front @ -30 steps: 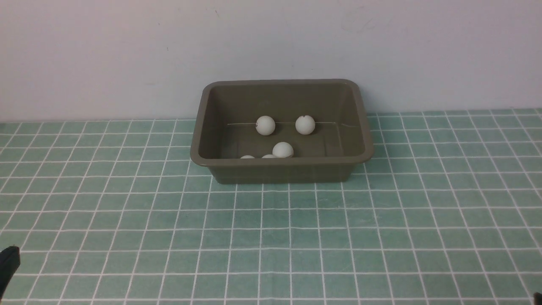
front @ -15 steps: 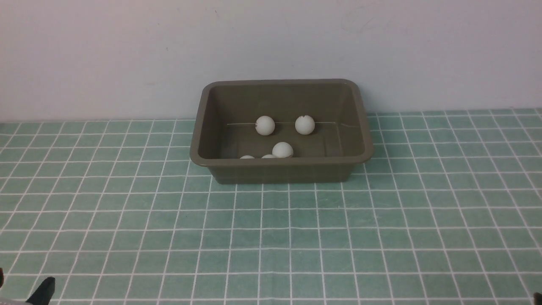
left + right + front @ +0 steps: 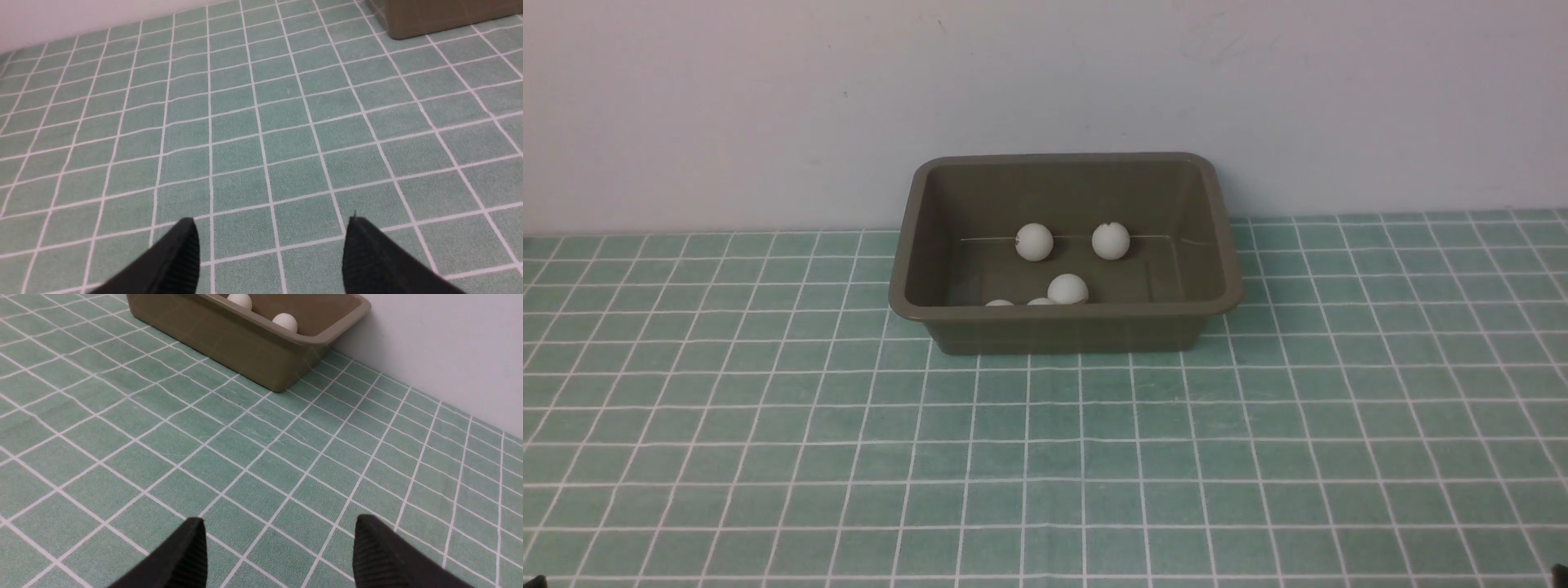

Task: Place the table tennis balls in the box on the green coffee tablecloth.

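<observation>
The olive-brown box [image 3: 1066,321] stands at the back of the green coffee tablecloth [image 3: 1045,457], near the wall. Several white table tennis balls lie inside it: one at the back left [image 3: 1035,242], one with a dark mark at the back right [image 3: 1111,240], one nearer the front [image 3: 1067,288], and two just peeking over the near rim [image 3: 1000,303]. My left gripper [image 3: 271,222] hangs open over bare cloth, empty. My right gripper [image 3: 278,522] is open and empty too, with the box [image 3: 245,339] and two balls [image 3: 284,321] ahead of it.
A pale wall [image 3: 1045,98] rises right behind the box. The checked cloth spreads over the whole table in front of and beside the box. A corner of the box [image 3: 441,18] shows in the left wrist view.
The left gripper's dark tip at the lower left of the front view moved down and out of frame. The box and balls have not moved.
</observation>
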Tool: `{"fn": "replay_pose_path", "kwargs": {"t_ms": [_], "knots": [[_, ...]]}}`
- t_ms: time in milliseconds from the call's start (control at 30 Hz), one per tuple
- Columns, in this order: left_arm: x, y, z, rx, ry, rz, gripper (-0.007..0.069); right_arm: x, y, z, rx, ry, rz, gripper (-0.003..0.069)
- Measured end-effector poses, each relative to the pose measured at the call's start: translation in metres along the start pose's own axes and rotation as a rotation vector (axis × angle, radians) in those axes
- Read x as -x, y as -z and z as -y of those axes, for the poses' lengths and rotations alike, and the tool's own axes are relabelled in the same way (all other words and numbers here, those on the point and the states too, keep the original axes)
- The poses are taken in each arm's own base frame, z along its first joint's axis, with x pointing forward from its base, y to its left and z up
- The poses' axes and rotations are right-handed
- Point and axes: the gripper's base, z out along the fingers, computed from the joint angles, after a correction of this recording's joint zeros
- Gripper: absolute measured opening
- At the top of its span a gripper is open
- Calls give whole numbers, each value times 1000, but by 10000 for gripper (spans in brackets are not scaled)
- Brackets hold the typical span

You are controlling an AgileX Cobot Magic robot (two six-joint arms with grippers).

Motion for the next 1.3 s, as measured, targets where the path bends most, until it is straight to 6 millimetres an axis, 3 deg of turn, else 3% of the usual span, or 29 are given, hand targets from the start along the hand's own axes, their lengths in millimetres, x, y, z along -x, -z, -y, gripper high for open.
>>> {"fn": "replay_pose_path", "kwargs": {"t_ms": [133, 1300], "knots": [[-11, -1, 2, -5, 15, 20, 426, 0, 0, 0, 0, 0, 0, 441], [-9, 1, 3, -21, 62, 63, 426, 0, 0, 0, 0, 0, -1, 441]]}}
